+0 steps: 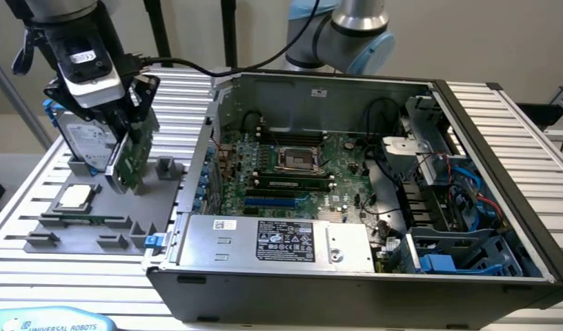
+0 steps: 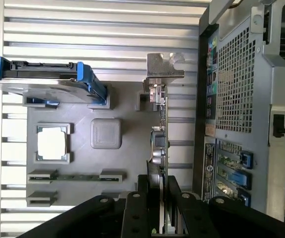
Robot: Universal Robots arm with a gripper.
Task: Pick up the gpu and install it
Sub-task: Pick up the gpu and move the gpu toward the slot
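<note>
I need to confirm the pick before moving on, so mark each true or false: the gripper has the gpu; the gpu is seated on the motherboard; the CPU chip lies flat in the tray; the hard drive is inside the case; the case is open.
1. The gripper is closed on the gpu. True.
2. The gpu is seated on the motherboard. False: it stands on edge at the gray tray, outside the case.
3. The CPU chip lies flat in the tray. True.
4. The hard drive is inside the case. False: it stands in the tray, beside the gpu.
5. The case is open, its motherboard exposed. True.
</note>
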